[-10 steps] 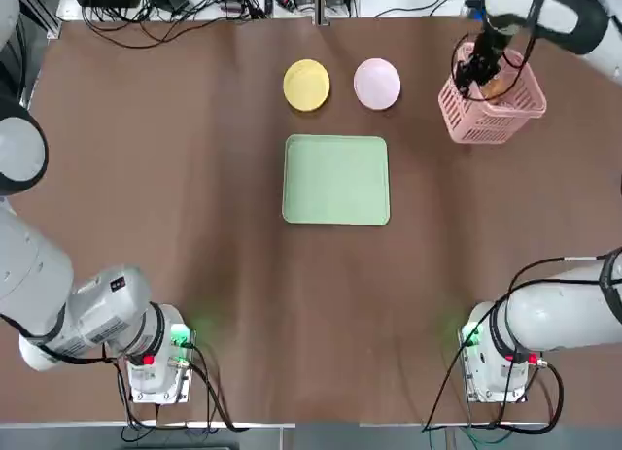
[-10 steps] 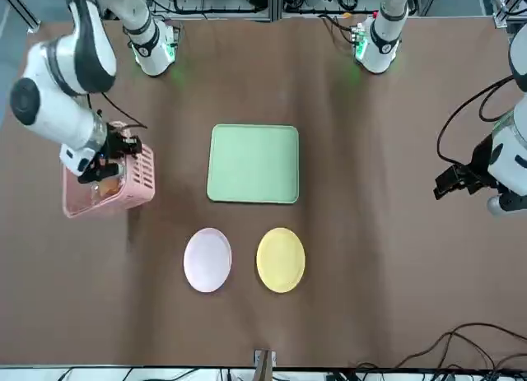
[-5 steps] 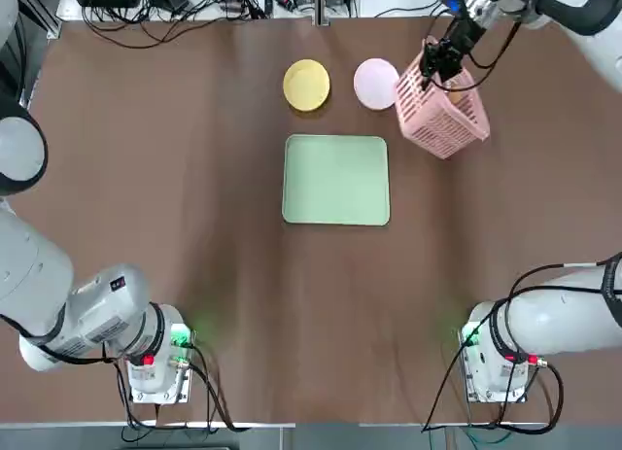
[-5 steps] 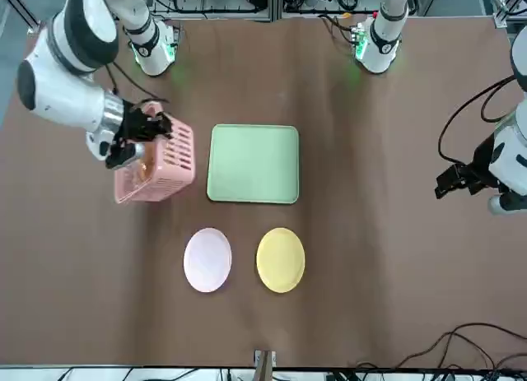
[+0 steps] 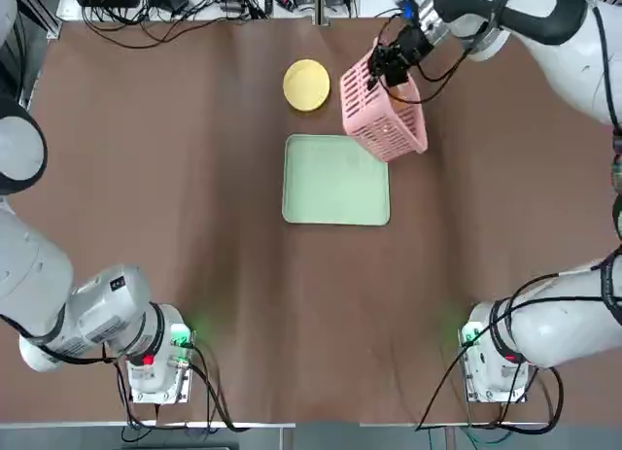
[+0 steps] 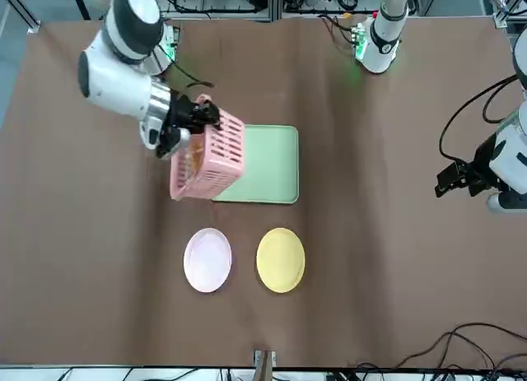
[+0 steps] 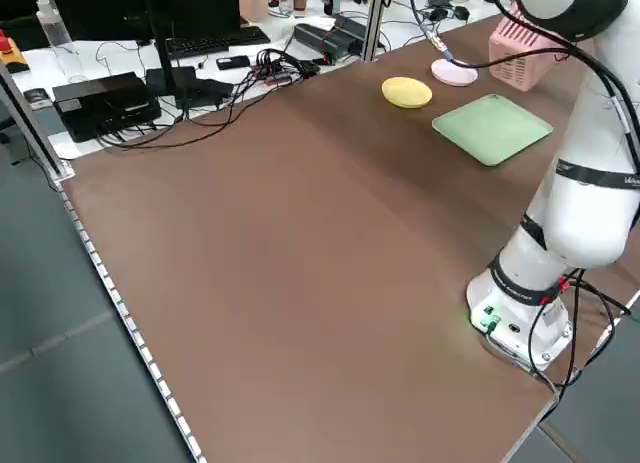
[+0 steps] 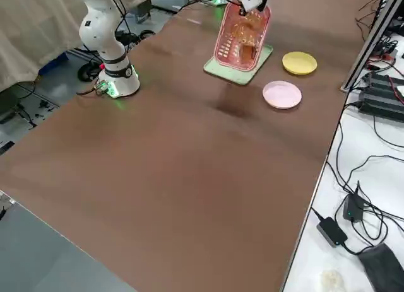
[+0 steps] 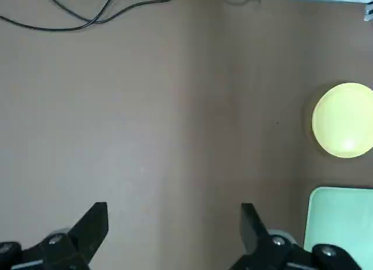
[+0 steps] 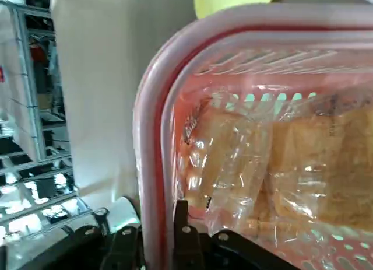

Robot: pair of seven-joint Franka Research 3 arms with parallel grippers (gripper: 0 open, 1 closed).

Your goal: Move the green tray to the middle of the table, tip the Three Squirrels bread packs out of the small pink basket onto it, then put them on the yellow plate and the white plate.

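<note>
- The small pink basket (image 6: 207, 156) hangs in the air, tipped on its side, over the edge of the green tray (image 5: 335, 181) on the robot's right; its slotted lattice walls and flared rim are plain to see.
- The right gripper (image 6: 196, 116) is clamped tight on the basket's rim, at the side away from the tray.
- Inside the basket lie the Three Squirrels bread packs (image 10: 274, 165): clear crinkled packets with orange-brown bread slices, piled against the lattice wall.
- The green tray is a flat pale mint rectangle with rounded corners, bare, in the middle of the table (image 5: 194, 178).
- The yellow plate (image 5: 306, 84) sits just beyond the tray's far edge; the white plate (image 6: 207, 259) lies beside it, both bare.
- The left gripper (image 9: 175, 223) hovers wide apart and holding nothing, well off by the table's left side.
</note>
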